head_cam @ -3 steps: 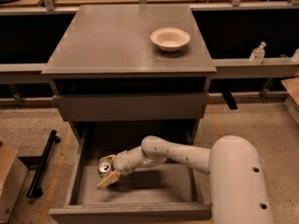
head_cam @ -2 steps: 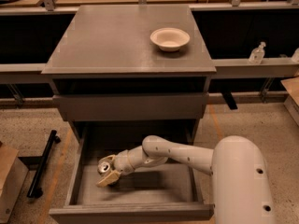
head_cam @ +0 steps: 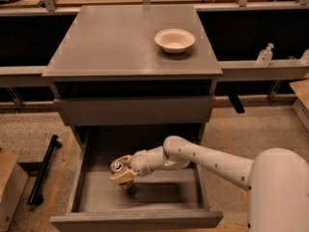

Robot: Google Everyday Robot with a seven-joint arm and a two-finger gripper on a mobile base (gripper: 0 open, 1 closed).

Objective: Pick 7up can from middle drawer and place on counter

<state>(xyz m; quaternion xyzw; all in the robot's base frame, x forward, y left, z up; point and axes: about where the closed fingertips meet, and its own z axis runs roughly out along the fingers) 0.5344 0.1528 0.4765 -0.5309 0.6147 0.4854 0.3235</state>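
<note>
The middle drawer (head_cam: 159, 197) is pulled out at the bottom of the grey cabinet. My white arm reaches down into it from the right. My gripper (head_cam: 121, 171) is over the left part of the drawer floor. It is shut on the 7up can (head_cam: 116, 166), whose silver top shows between the tan fingers (head_cam: 123, 177). The can is held slightly above the floor. The counter (head_cam: 116, 42) is the flat grey top of the cabinet, above and behind the gripper.
A white bowl (head_cam: 175, 40) stands on the right part of the counter. A closed grey drawer front (head_cam: 130, 111) sits just above the open drawer. A black bar (head_cam: 42, 172) and a box (head_cam: 8, 190) lie on the floor at left. A clear bottle (head_cam: 264, 55) stands on the right ledge.
My gripper has moved a little up and to the right with the can in it, lifting off the drawer floor.
</note>
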